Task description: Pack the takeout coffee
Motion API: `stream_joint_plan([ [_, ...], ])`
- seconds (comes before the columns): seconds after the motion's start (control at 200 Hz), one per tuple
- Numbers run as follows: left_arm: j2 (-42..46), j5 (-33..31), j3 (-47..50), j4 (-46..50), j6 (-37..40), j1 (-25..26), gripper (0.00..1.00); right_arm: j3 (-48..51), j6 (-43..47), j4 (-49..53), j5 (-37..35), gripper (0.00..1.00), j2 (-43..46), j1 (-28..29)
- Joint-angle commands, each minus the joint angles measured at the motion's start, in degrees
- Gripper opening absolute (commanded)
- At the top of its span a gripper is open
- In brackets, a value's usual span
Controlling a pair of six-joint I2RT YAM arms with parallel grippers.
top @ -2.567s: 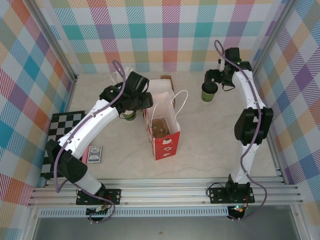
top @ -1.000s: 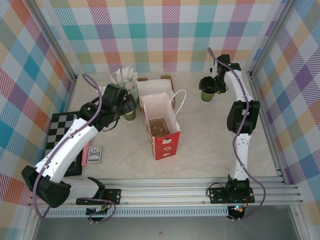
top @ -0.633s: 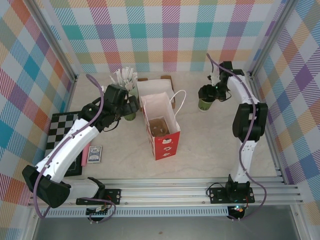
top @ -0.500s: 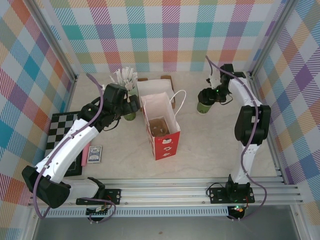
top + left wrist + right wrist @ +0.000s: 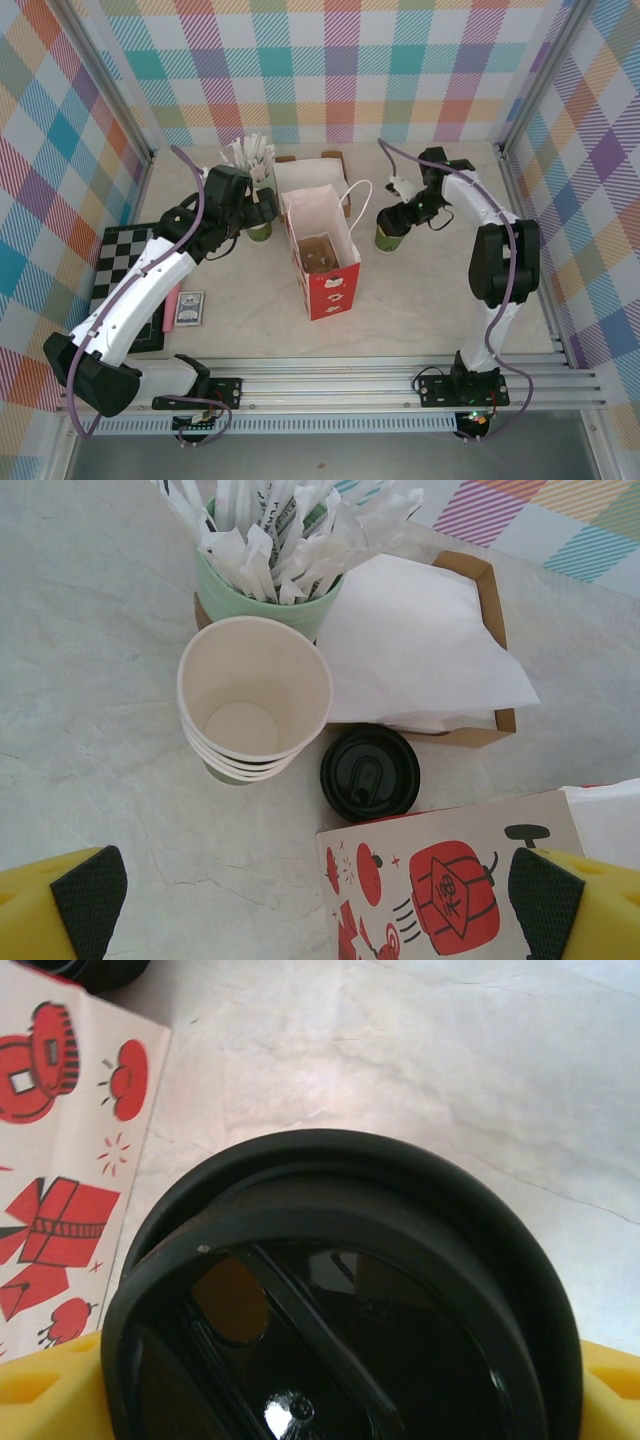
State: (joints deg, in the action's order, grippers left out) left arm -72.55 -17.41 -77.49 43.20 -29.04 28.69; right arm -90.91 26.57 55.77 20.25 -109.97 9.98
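The green, black-lidded takeout coffee [image 5: 389, 236] is upright just beside the bag [image 5: 328, 288].

takeout coffee [image 5: 340, 1290]: lid cut off by bottom edge, body hidden beneath; paper bag [image 5: 440, 880] cropped at bottom

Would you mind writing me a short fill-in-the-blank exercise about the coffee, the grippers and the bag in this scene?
1. The right gripper grips the takeout coffee by its sides, and the cup's lid is ___ in colour.
2. The left gripper hovers above the stack of lidless cups with its jaws ___.
3. The red-printed paper bag stands ___ between the two arms, its mouth facing up.

Missing words: black; open; upright.
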Motion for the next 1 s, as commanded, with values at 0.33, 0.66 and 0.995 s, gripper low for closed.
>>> stream_joint_plan([
  [0.33, 0.06, 0.2, -0.38, -1.77, 0.11, -0.69, 1.0, -0.67, 10.87, 6.13, 0.36, 0.83, 0.35, 2.74],
  [0.66, -0.07, -0.43, -0.23, -1.5, 0.11, -0.66, 1.0, 1.23, 14.95, 3.48, -1.4, 0.86, 2.25, 4.74],
  [0.995, 0.08, -0.47, -0.03, -1.45, 0.08, -0.71, 1.0, 0.57, 13.51, 3.76, -1.18, 0.88, 3.52, 4.95],
])
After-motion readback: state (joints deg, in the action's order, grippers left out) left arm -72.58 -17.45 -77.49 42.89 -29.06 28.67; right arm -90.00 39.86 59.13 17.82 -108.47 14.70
